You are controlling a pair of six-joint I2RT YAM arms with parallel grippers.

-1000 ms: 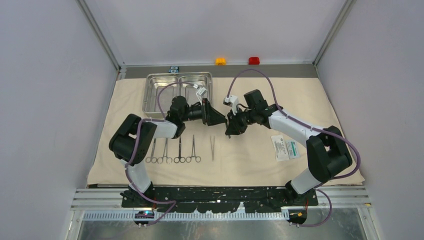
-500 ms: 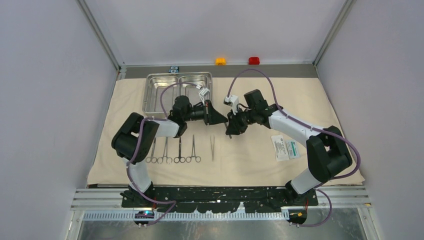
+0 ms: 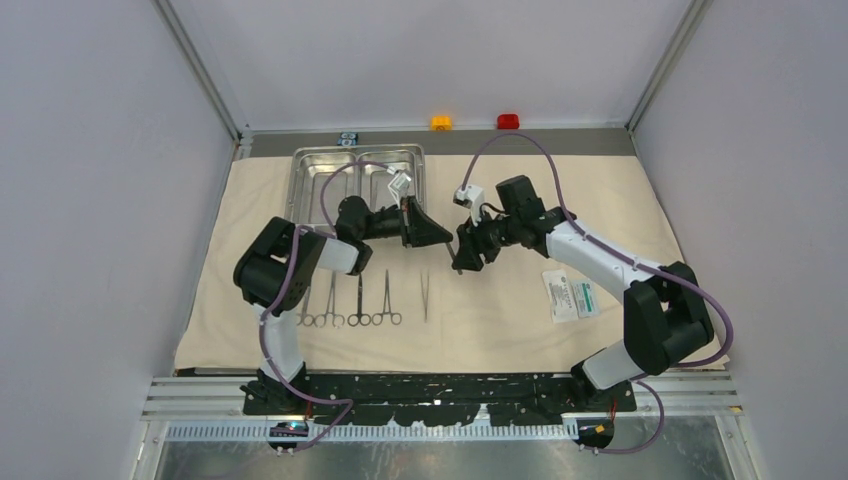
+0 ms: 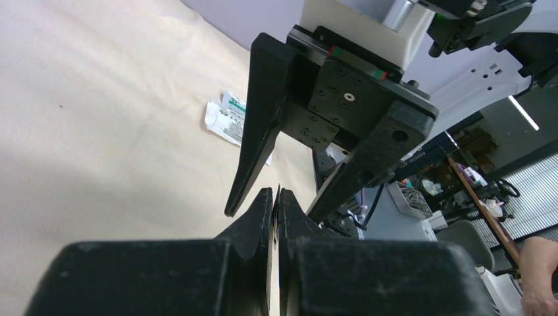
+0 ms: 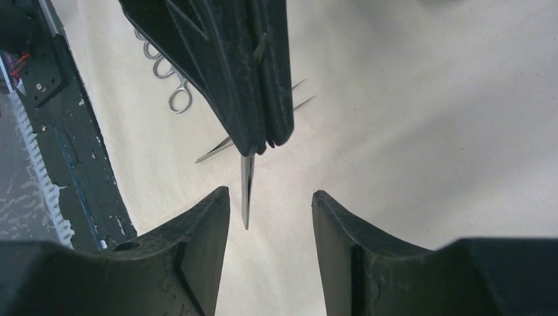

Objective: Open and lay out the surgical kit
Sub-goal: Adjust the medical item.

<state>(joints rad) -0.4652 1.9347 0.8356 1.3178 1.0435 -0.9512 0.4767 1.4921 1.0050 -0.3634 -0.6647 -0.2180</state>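
Observation:
The beige cloth wrap (image 3: pixel 500 320) lies spread flat, with the steel two-compartment tray (image 3: pixel 356 155) at its back left. Ring-handled instruments (image 3: pixel 345 300) and tweezers (image 3: pixel 424 297) lie in a row near the front, and the white-and-green packet (image 3: pixel 570 295) rests to the right. My left gripper (image 3: pixel 440 238) (image 4: pixel 276 193) hangs above the cloth's middle, shut on a thin straight metal tool (image 5: pixel 247 197) that sticks out past its tips. My right gripper (image 3: pixel 462 258) (image 5: pixel 268 194) faces it tip to tip, open, its fingers (image 4: pixel 256 131) on either side of the tool without touching it.
An orange button (image 3: pixel 441 122) and a red button (image 3: pixel 508 121) sit on the back ledge, beside a small black-and-blue block (image 3: pixel 347 138). Grey walls close in both sides. The black base rail (image 3: pixel 440 392) runs along the near edge.
My left gripper closed on the thin tool, then my right gripper opened and let go of it. The left arm's elbow drew back a little.

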